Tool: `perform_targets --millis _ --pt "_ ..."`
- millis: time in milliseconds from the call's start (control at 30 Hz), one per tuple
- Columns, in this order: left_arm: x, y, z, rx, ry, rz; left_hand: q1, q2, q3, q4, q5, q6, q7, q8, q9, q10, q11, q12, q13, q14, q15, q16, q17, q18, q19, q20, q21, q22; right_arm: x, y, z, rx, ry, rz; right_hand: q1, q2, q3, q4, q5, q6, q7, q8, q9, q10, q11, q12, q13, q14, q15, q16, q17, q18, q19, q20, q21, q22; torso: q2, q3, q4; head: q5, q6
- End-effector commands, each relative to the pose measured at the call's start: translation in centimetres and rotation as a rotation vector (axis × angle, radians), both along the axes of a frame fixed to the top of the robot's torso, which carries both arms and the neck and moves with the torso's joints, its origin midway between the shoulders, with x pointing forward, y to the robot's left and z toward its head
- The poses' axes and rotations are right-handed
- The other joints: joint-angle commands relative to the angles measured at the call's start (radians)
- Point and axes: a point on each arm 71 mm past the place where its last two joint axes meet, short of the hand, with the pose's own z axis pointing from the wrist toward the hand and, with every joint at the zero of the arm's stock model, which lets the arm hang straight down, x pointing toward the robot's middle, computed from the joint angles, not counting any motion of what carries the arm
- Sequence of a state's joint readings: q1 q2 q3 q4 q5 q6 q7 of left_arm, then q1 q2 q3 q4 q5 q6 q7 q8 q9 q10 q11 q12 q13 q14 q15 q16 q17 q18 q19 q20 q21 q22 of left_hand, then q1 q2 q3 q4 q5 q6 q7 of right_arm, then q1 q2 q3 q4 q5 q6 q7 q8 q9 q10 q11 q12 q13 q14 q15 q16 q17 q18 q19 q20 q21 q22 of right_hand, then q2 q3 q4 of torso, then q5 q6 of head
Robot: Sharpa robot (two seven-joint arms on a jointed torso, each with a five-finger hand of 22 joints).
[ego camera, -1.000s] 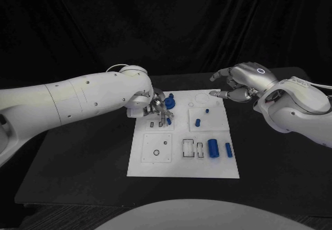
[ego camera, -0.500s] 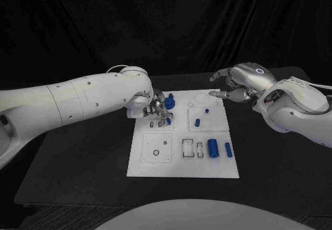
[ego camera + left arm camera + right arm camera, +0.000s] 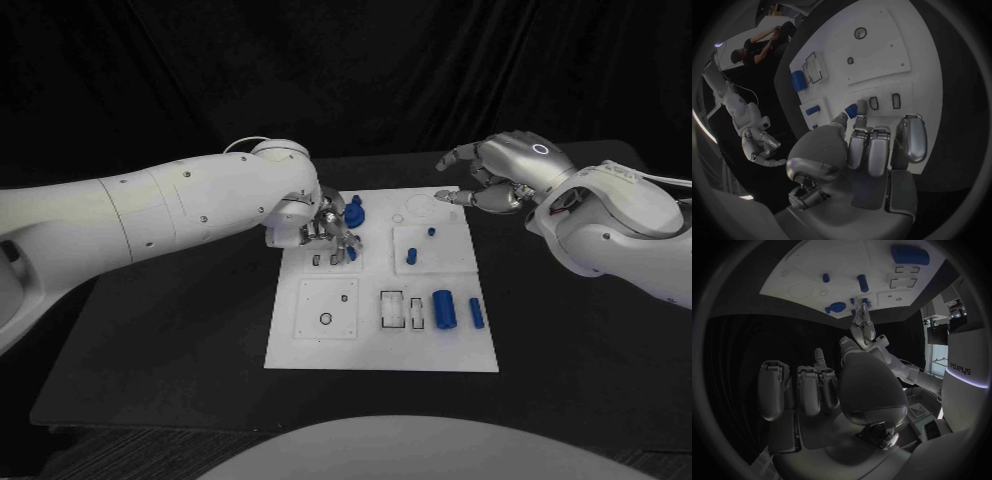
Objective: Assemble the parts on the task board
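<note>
My left hand [image 3: 325, 232] is down on the far left part of the task board [image 3: 378, 345], pinching a small blue part [image 3: 852, 110] between thumb and fingertip beside the little rectangular slots. My right hand [image 3: 498, 178] hovers off the board's far right corner, fingers curled in, holding nothing
</note>
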State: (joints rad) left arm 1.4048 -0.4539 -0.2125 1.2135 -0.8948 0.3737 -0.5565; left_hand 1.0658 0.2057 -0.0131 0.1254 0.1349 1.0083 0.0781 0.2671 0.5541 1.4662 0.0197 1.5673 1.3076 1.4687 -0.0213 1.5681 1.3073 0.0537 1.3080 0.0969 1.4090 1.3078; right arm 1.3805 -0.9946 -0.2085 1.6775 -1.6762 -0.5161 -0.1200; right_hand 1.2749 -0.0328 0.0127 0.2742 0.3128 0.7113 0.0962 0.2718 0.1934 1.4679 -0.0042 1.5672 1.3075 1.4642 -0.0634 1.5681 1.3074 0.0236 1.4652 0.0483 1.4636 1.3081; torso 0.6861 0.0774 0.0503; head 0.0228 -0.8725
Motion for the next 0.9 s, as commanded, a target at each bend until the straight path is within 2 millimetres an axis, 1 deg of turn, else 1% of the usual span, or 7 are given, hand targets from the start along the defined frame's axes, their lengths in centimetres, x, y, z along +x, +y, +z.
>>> perform_targets --millis 33,267,500,700,900 --pt "-0.18 -0.34 -0.11 -0.015 0.015 -0.018 -0.007 -0.006 0.009 -0.001 -0.004 0.011 0.0 -0.004 0.003 0.105 -0.002 0.004 0.263 0.102 -0.002 0.003 0.263 0.018 0.006 -0.006 -0.003 0.033 0.06 -0.08 -0.13 -0.005 0.002 -0.014 0.007 -0.001 -0.005 -0.002 0.005 0.008 0.001 0.003 -0.001 0.103 0.005 0.004 0.263 0.107 0.001 0.003 0.263 0.005 0.052 -0.002 -0.005 0.224 0.0 -0.0001 0.0008 -0.002 0.0" --pt "-0.21 -0.45 -0.14 -0.016 0.017 -0.022 -0.003 -0.009 0.019 -0.01 0.0 0.022 -0.005 -0.001 0.011 0.105 -0.007 0.004 0.263 0.102 -0.006 0.003 0.263 0.017 0.012 -0.009 -0.002 0.038 0.09 -0.09 -0.22 -0.008 0.006 -0.017 0.007 -0.001 -0.005 -0.002 0.005 0.008 0.001 0.003 -0.001 0.103 0.005 0.004 0.263 0.107 0.001 0.003 0.263 0.005 0.052 -0.002 -0.005 0.224 -0.001 0.0008 0.0002 -0.002 0.0" --pt "-0.19 -0.54 -0.16 -0.018 0.017 -0.024 0.003 -0.016 0.027 -0.021 0.008 0.019 -0.006 -0.005 0.016 0.105 -0.009 0.004 0.263 0.102 -0.008 0.003 0.263 0.018 0.011 -0.012 -0.005 0.036 0.14 -0.14 -0.35 -0.011 0.012 -0.021 0.007 0.0 -0.005 -0.002 0.005 0.01 0.001 0.003 -0.001 0.103 0.005 0.004 0.263 0.107 0.001 0.003 0.263 0.006 0.05 -0.001 -0.008 0.223 -0.001 0.0002 -0.0006 0.001 0.0" --pt "-0.18 -0.63 -0.18 -0.02 0.017 -0.026 0.014 -0.02 0.051 -0.041 0.025 0.009 -0.005 -0.016 0.021 0.105 -0.009 0.004 0.263 0.102 -0.009 0.003 0.263 0.018 0.008 -0.014 -0.012 0.034 0.16 -0.16 -0.43 -0.015 0.017 -0.024 0.008 0.0 -0.005 -0.003 0.006 0.011 0.001 0.003 -0.001 0.103 0.005 0.004 0.263 0.107 0.001 0.003 0.263 0.006 0.05 -0.001 -0.009 0.223 0.0 -0.0001 0.0011 -0.001 0.0" --pt "-0.18 -0.76 -0.18 -0.023 0.017 -0.029 0.027 -0.028 0.078 -0.065 0.05 0.007 -0.006 -0.024 0.028 0.105 -0.01 0.004 0.263 0.102 -0.01 0.003 0.263 0.019 0.008 -0.015 -0.016 0.034 0.18 -0.18 -0.48 -0.017 0.02 -0.027 0.01 0.0 -0.005 -0.004 0.007 0.012 0.002 0.004 -0.002 0.103 0.006 0.004 0.263 0.107 0.001 0.003 0.263 0.007 0.049 -0.001 -0.011 0.222 -0.001 -0.0004 0.0006 -0.001 0.0"
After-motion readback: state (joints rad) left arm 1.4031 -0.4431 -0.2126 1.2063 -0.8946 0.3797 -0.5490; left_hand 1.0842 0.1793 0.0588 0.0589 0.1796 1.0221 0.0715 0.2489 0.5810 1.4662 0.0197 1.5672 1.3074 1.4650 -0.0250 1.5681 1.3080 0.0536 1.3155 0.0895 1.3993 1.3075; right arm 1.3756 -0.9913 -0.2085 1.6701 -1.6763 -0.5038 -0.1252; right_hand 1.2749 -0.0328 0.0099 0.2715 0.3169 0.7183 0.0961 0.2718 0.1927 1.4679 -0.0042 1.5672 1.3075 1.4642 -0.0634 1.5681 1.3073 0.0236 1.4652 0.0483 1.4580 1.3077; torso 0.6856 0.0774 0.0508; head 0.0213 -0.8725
